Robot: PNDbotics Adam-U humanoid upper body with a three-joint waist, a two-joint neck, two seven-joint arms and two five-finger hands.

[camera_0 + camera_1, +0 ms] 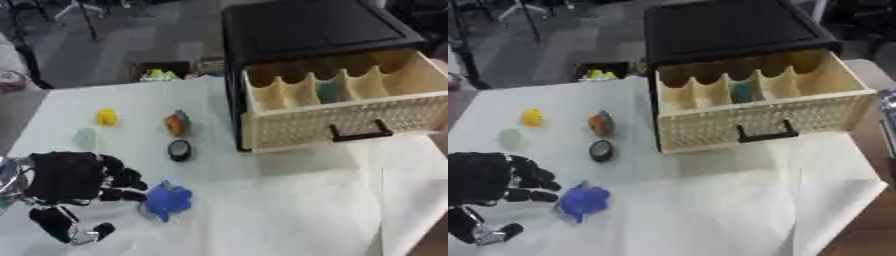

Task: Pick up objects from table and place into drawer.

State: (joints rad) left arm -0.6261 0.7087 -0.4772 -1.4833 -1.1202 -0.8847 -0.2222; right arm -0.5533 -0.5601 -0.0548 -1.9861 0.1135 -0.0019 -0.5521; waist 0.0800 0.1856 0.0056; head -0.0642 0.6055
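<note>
The left robot hand (74, 180) is showing at the lower left of the counter (289, 210), which is wearing a white cloth with shallow folds. The robot hand is black with silver joints. Its fingers (122, 180) are curling toward a blue object (166, 201), and its thumb (57, 225) is hanging lower, apart from them. The fingertips are lying just beside or touching the blue object; the views are not showing which, and the hand is enclosing nothing. The blue object is soft-edged and lobed, resting flat on the cloth.

Farther back on the counter, four small items are lying well apart from the hand:
- a black disc-shaped object (179, 150) with a paler centre, nearest the blue object;
- a rounded multicoloured object (178, 123), orange and red with a dark edge;
- a small yellow object (107, 117), rounded in outline;
- a pale greenish, translucent-looking round object (85, 137).

A black cabinet (306, 25) is standing at the back right. Its drawer (350, 117) is standing pulled out, cream in colour, with a woven lattice front and a black handle (360, 134). Scalloped dividers (311, 87) are splitting it into compartments. A teal object (744, 92) is sitting in one of the middle compartments.
</note>
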